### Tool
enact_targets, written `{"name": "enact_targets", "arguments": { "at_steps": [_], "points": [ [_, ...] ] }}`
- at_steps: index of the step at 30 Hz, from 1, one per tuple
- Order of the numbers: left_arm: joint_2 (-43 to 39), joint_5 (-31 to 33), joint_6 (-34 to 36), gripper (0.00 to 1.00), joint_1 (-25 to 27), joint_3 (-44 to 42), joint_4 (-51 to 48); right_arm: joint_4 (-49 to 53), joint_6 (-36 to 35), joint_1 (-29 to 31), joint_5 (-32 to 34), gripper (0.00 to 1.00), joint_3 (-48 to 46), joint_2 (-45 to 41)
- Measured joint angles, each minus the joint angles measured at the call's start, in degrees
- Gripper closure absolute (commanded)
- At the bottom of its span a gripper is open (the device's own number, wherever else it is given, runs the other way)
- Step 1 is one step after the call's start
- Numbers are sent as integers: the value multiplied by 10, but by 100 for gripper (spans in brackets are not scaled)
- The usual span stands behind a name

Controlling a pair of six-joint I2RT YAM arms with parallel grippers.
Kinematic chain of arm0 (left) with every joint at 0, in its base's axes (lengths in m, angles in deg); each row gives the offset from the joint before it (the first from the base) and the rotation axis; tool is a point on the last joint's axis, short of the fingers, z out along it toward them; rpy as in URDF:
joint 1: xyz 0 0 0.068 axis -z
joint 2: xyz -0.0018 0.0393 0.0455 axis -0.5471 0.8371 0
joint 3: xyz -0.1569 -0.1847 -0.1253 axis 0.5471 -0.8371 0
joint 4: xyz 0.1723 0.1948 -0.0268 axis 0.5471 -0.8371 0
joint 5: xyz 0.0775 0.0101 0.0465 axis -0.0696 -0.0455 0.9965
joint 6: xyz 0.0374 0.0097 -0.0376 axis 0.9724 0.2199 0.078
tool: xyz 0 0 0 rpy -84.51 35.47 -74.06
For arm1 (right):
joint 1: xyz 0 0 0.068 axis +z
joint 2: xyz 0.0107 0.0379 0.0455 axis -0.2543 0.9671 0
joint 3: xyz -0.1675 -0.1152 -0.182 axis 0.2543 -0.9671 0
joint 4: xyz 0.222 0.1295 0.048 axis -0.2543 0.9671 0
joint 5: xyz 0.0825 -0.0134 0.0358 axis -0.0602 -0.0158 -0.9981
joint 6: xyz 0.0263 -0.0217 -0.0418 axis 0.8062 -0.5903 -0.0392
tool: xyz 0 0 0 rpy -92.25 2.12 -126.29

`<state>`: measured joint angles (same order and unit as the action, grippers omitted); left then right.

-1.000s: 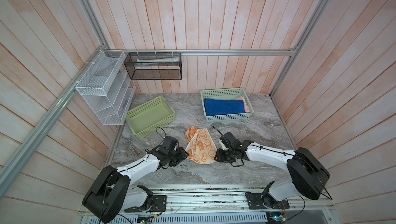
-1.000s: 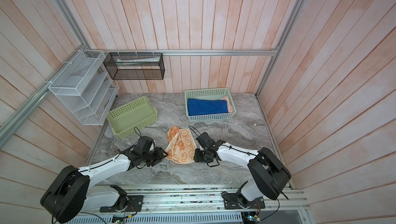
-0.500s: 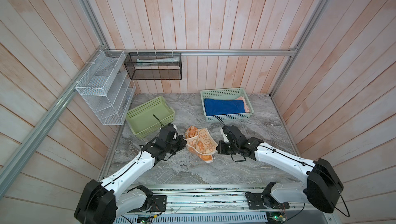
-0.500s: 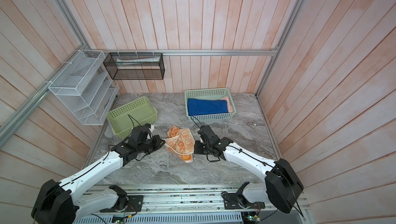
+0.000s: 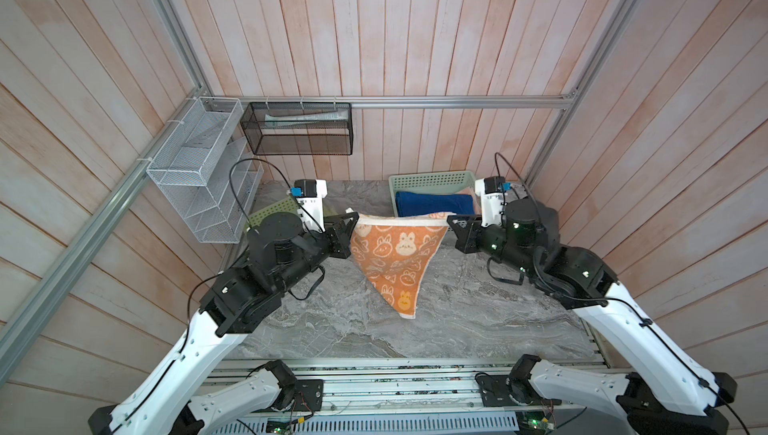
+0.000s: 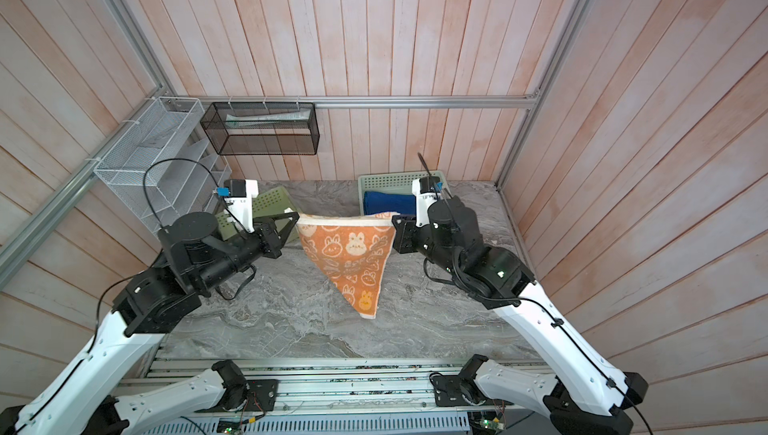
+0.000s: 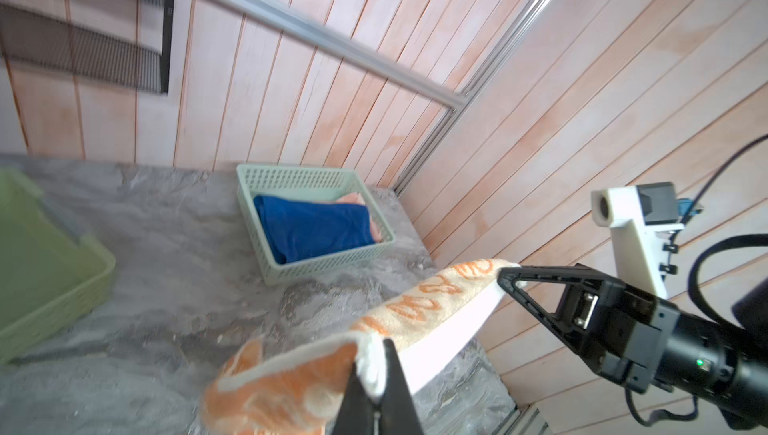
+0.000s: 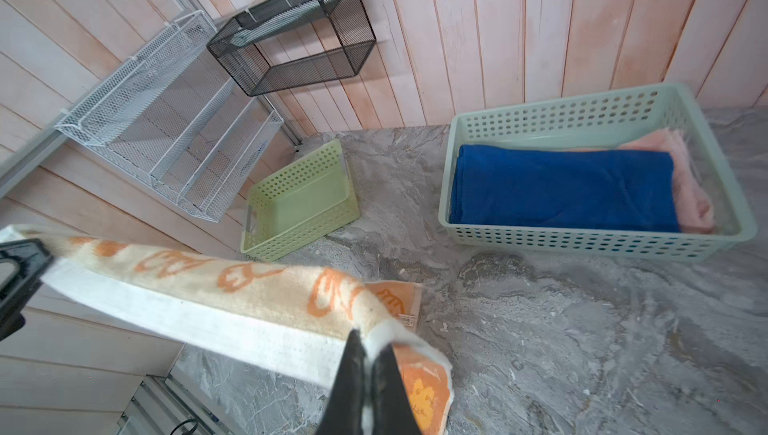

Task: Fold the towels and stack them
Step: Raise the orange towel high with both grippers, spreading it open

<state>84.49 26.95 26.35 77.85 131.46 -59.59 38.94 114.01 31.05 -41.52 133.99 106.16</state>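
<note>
The left gripper (image 5: 352,221) and the right gripper (image 5: 450,221) are each clamped tight on an upper corner of the orange towel (image 5: 395,258). A second ago it lay crumpled on the counter (image 5: 457,320); now it hangs stretched between them, its lower corner pointing down. With it opened out, laying it flat for a first fold looks next, while the blue towel (image 5: 434,204) sits in the pale basket (image 5: 432,179) behind

the orange towel (image 5: 395,254) is nubby terry cloth, basket (image 8: 582,241) matt perforated plastic, rack (image 5: 187,187) metal mesh, tabletop (image 5: 457,308) smooth marbled.
</note>
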Motion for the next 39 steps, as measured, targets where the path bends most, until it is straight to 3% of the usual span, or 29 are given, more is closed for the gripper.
{"name": "enact_targets", "arguments": {
  "at_steps": [9,12,16,18,20,25,28,34,39],
  "points": [
    [46,114,39,100,148,162,-47,182,-41,37,33,100,316,87],
    [63,147,45,100,158,176,-60,207,-49,40,50,100,328,94],
    [87,202,45,100,154,178,-84,202,-64,39,79,100,262,89],
    [101,204,45,100,120,181,-99,198,-76,23,76,100,242,105],
    [116,168,43,100,50,181,-106,180,-88,-10,46,100,236,138],
    [150,-9,28,100,-165,96,-69,90,-122,-97,-75,100,223,264],
    [190,-83,24,100,-243,42,-33,51,-142,-124,-122,100,223,351],
    [310,-180,25,100,-318,7,57,44,-167,-147,-137,100,318,546],
    [348,-218,17,100,-334,-41,113,59,-180,-151,-120,100,330,578]
  ]
}}
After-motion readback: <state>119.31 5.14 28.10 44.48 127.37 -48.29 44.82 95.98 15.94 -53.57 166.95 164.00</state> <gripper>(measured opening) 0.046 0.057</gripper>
